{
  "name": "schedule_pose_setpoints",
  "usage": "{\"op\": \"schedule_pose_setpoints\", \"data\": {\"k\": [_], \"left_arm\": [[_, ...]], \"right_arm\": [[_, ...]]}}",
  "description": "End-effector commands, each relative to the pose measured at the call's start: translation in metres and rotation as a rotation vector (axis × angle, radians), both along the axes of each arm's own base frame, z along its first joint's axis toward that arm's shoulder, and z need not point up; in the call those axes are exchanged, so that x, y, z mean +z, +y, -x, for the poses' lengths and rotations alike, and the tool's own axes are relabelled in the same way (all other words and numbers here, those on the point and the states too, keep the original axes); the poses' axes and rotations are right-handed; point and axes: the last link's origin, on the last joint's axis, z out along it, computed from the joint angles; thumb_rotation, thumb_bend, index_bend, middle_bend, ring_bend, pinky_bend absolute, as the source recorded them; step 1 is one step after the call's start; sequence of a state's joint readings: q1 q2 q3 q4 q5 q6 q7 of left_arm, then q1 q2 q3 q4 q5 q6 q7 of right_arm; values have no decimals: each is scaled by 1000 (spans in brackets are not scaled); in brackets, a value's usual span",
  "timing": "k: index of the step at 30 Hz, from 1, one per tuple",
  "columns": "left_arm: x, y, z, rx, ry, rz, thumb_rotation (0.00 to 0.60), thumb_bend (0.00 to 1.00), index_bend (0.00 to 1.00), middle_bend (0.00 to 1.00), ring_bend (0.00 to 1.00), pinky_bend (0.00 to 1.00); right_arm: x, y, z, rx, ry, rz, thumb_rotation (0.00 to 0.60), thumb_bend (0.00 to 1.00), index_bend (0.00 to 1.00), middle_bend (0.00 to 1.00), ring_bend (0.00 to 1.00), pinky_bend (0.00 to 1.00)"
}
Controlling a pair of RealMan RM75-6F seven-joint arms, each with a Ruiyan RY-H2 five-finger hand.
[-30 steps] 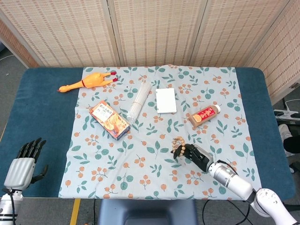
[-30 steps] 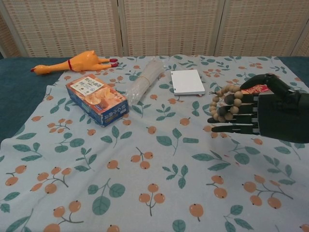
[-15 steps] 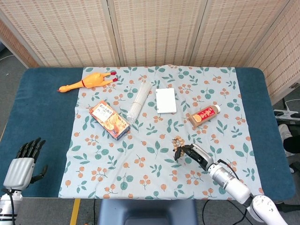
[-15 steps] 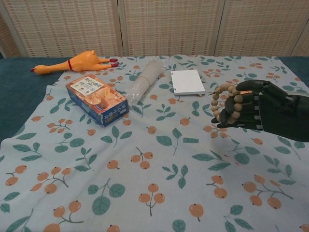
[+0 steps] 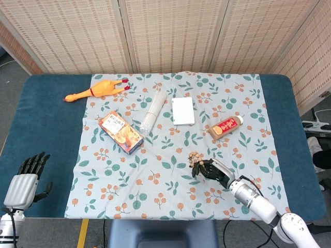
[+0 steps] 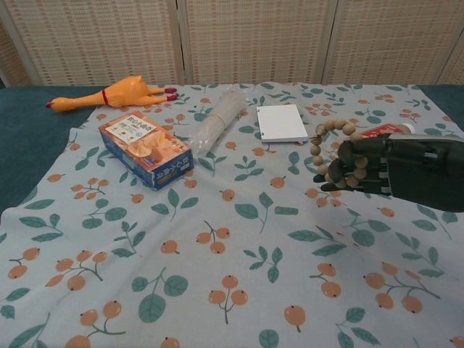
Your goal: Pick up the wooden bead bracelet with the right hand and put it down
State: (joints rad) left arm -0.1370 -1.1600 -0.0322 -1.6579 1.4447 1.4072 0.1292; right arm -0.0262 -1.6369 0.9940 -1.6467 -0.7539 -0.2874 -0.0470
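The bracelet point(image 6: 330, 148) is gripped in the curled fingers of the right hand point(image 6: 377, 168), below the white pad point(image 6: 281, 122); part of its loop is hidden by the fingers. The left hand point(image 5: 23, 183) is held open, far left of the pad, its palm unseen.

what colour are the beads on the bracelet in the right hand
Light tan, unpainted wood; the round wooden bead bracelet shows best in the chest view.

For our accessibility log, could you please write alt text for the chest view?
The right hand grips a wooden bead bracelet above a leaf-and-orange printed tablecloth. Behind lie a rubber chicken, a snack box, a clear plastic packet and a white pad.
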Motion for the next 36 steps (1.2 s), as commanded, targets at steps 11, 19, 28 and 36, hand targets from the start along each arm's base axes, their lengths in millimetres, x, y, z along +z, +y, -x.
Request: {"op": "schedule_pose_setpoints", "data": {"k": [11, 19, 28, 36], "left_arm": [[0, -1, -1, -2, -1, 1, 600, 440, 0, 0, 0, 95], [0, -1, -1, -2, -2, -1, 600, 441, 0, 0, 0, 95], [0, -1, -1, 0, 0, 1, 600, 441, 0, 0, 0, 95], [0, 0, 0, 3, 0, 0, 600, 441, 0, 0, 0, 95]], "right_arm": [[6, 2, 3, 175, 250, 47, 600, 1000, 265, 436, 87, 123], [9, 3, 3, 71, 110, 19, 510, 843, 264, 425, 86, 119], [7, 0, 16, -40, -5, -57, 316, 477, 289, 425, 86, 113], [5, 1, 13, -16, -60, -83, 221, 200, 305, 425, 86, 107]]}}
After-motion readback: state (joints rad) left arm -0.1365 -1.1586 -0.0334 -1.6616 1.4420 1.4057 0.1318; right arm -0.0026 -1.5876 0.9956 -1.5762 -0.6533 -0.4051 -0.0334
